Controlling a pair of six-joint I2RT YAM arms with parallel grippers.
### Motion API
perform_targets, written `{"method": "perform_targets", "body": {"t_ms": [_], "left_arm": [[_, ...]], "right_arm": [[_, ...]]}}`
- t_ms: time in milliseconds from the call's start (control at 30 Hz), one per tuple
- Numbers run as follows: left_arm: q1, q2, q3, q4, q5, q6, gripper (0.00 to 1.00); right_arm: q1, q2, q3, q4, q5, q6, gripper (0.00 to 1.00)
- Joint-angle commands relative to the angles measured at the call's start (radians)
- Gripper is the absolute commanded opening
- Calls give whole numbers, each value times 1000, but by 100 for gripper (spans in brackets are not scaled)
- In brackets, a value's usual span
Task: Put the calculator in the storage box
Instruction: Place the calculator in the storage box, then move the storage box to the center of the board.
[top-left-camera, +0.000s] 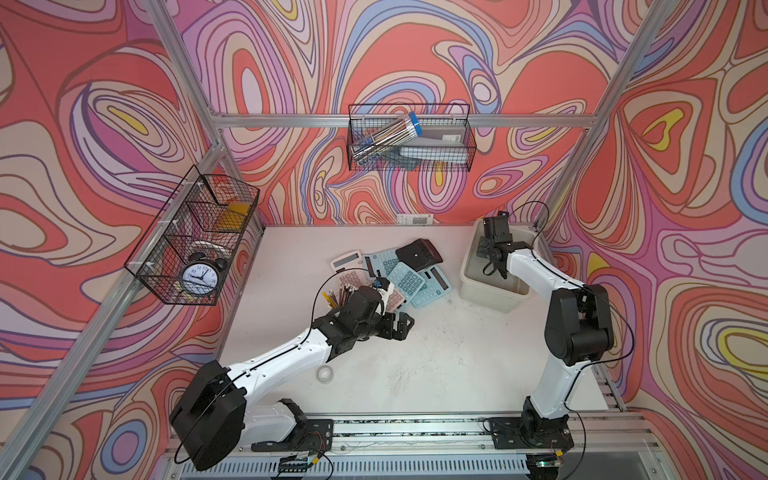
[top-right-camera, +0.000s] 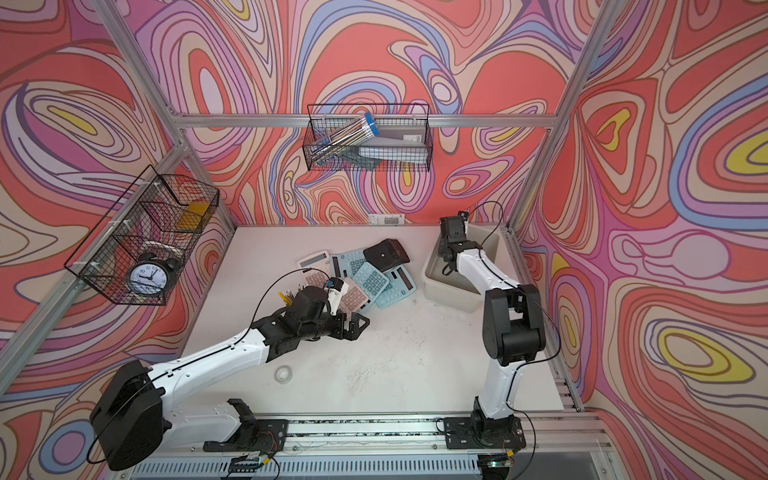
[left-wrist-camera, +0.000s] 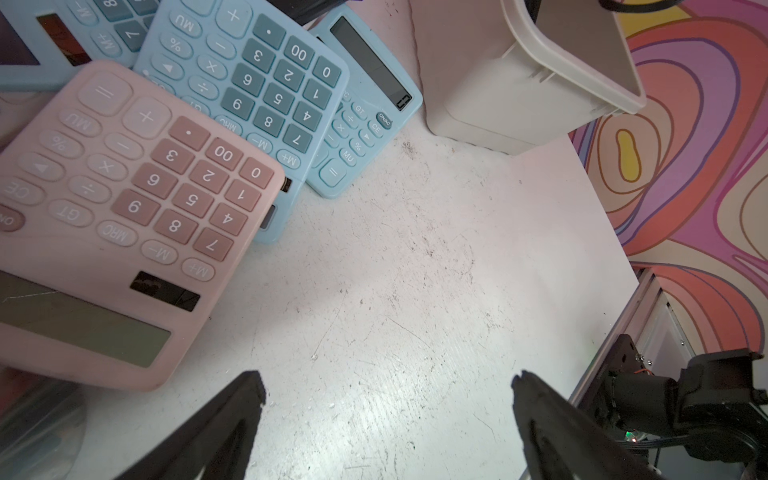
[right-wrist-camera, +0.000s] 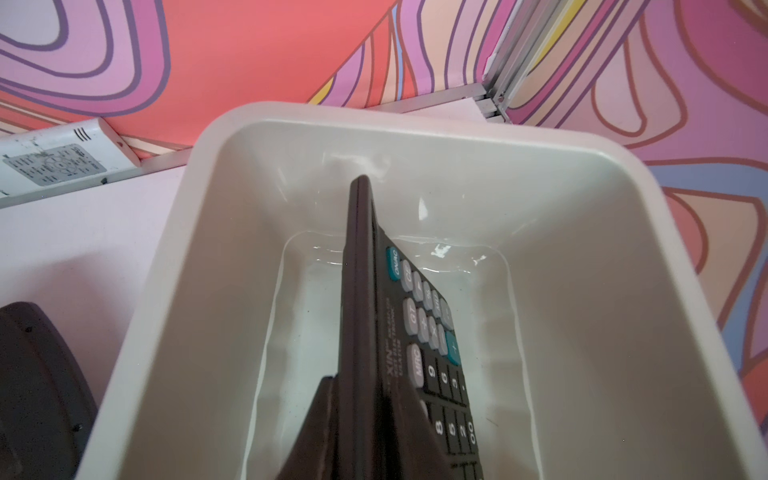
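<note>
**Right claw** (right-wrist-camera: 365, 399) clamped on a black calculator (right-wrist-camera: 361, 291), held edge-on inside the smooth, round-cornered, off-white plastic storage box (right-wrist-camera: 415, 124), right of centre in both top views. Legible keys: ON/AC, GT, MRC.

**Left claw** (left-wrist-camera: 388, 386) spread wide over the scuffed white desk (left-wrist-camera: 395, 270), near a matte pink calculator (left-wrist-camera: 124, 208) (MU, MRC, M+) and a pale-blue calculator (left-wrist-camera: 374, 108) (ON/AC, CE).

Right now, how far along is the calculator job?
Done: none released; the off-white plastic storage box shows bare floor. In hand: the right gripper is shut on a black rectangular calculator, held on edge inside the box. Remaining: release it. The left gripper is open over bare table beside a pink calculator; light-blue calculators lie outside too.
</note>
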Motion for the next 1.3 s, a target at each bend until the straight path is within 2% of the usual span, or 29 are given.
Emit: {"method": "perform_targets", "body": {"t_ms": [0, 67, 333, 467, 733, 900, 1067, 1267], "left_arm": [[-1, -2, -16, 26, -5, 17, 99], [0, -4, -18, 28, -4, 18, 99], [-1, 2, -16, 29, 1, 18, 99], [-1, 1, -16, 29, 1, 20, 99], [-1, -4, -22, 34, -5, 22, 99], [-1, -6, -27, 35, -26, 31, 99], [-1, -11, -26, 31, -32, 37, 99], [-1, -20, -26, 23, -42, 37, 99]], "right_arm": [[-4, 36, 22, 39, -42, 9, 0], [-4, 47, 25, 36, -52, 23, 1], [-5, 69, 53, 0, -113, 66, 26], [-8, 74, 86, -41, -134, 79, 33], [-14, 49, 154, -146, -185, 103, 37], [-13, 1, 150, -198, -269, 105, 40], [-14, -55, 109, -236, -366, 106, 41], [-13, -103, 44, -303, -421, 102, 42]]}}
